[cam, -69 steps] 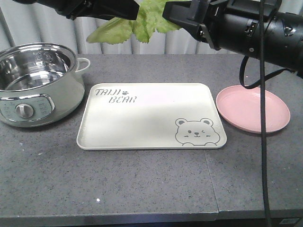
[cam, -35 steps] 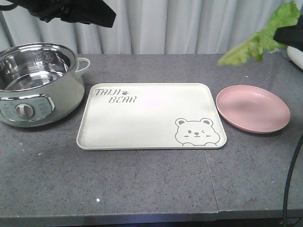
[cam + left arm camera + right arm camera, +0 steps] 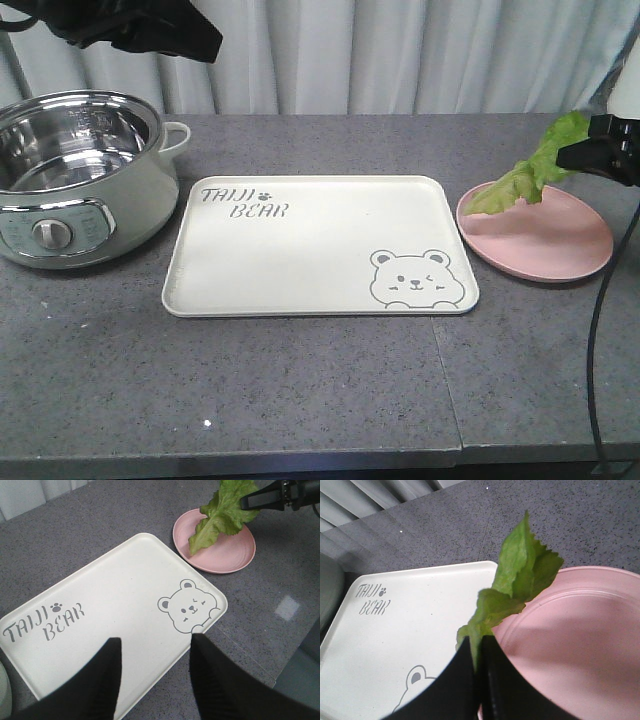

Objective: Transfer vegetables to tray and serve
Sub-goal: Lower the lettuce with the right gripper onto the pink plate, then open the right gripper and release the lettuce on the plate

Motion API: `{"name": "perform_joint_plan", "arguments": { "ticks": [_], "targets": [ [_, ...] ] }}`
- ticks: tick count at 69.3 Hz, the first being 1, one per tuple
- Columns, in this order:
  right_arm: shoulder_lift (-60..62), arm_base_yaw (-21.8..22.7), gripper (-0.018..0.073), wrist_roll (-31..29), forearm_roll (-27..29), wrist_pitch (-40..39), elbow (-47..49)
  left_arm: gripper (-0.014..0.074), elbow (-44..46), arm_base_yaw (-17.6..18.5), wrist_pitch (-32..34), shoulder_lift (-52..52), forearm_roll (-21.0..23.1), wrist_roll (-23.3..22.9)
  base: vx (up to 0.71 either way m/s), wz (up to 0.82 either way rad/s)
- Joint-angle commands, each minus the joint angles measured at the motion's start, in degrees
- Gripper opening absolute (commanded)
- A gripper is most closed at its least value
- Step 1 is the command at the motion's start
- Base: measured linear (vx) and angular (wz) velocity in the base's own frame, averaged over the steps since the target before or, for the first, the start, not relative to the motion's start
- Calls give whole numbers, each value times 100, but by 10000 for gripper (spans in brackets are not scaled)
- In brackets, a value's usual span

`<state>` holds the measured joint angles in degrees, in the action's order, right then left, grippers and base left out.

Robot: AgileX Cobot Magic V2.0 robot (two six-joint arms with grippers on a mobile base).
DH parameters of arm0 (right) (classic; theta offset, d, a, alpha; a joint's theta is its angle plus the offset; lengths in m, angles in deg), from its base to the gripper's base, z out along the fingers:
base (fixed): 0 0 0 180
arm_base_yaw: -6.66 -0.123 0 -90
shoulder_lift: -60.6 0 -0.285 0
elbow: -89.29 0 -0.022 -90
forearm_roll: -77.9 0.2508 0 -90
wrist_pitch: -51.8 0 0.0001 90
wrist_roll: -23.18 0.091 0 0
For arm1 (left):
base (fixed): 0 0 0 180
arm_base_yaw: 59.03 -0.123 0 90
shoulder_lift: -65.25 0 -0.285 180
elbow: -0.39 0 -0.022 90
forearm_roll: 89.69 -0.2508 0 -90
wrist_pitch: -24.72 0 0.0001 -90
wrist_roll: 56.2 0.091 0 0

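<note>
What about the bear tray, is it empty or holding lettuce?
Empty. The tray shows only its printed lettering and bear; the lettuce leaf hangs from the right claw over the pink plate.

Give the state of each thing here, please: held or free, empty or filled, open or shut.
lettuce leaf: held by the right claw, hanging over the pink plate.
right claw: shut on the lettuce leaf.
left claw: open, empty, above the tray.
tray: empty.
pink plate: nothing lying in it yet.
electric pot: uncovered, no food visible inside.
</note>
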<state>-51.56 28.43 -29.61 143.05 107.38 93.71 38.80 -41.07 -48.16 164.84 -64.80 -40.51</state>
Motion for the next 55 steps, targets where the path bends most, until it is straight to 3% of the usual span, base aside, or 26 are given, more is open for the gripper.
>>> {"name": "perform_joint_plan", "arguments": {
  "ticks": [1,25,42,55],
  "targets": [
    [-51,40,0,78,280,350,532,297,111,16,119,-209,175,-62,0,0],
    [-641,40,54,543,-583,297,956,297,-450,16,125,-180,175,-62,0,0],
    [-656,40,288,809,-1144,-114,956,297,-570,16,120,-188,175,-56,0,0],
    [-639,40,447,1802,-2133,-660,956,297,-570,16,120,-188,175,-56,0,0]
  ]
}}
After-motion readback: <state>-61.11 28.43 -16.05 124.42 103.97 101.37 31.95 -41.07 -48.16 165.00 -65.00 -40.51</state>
